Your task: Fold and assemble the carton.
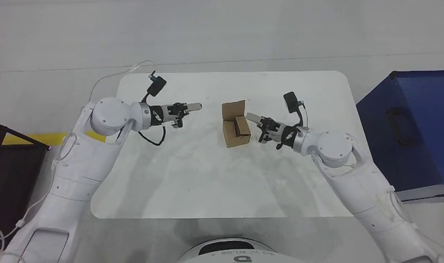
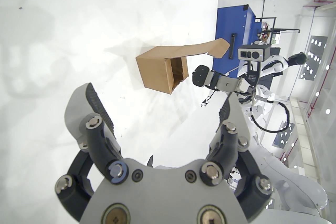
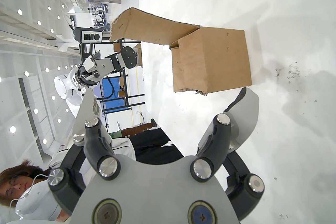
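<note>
Seeing the left claw [image 1: 191,107] and right claw [image 1: 257,126] both released, we press the flap [image 2: 194,49] of the carton [image 1: 236,130] down slowly; it perhaps springs back.

1. From above, I can make out one flap of the carton [image 1: 235,123], raised
2. The blue cabinet [image 1: 416,152] runs off the top view's right edge
3. Left wrist: the carton's inside is dark, its floor hidden from me

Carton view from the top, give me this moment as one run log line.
carton: open end up, one flap raised | left pincer: open, apart from carton | right pincer: open, close beside carton | assembly: unfinished
</note>
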### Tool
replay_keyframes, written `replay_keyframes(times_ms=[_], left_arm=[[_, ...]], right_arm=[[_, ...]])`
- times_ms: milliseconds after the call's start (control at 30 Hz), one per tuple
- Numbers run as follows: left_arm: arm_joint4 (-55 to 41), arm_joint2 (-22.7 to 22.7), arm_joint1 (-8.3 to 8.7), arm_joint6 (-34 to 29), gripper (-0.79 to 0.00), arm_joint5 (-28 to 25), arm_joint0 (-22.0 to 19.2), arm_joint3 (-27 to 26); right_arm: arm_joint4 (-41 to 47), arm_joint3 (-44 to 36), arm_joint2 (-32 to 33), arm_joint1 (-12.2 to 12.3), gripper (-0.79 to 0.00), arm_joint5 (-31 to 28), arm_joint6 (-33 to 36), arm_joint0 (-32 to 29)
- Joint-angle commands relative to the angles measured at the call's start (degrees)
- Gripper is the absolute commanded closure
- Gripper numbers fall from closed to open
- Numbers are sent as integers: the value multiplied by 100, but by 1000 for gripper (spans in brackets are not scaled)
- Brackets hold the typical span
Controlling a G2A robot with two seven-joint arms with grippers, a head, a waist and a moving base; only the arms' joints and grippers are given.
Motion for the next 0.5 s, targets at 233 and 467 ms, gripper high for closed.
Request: replay_keyframes(times_ms=[233, 467], left_arm=[[367, 229, -91, 1281, -785, -1262, 14, 276], [-264, 1187, -519, 1659, -785, -3162, -992, 1997]], right_arm=[[157, 298, -90, -102, -785, -1137, -836, -125], [-249, 130, -144, -143, -785, -1984, -1674, -685]])
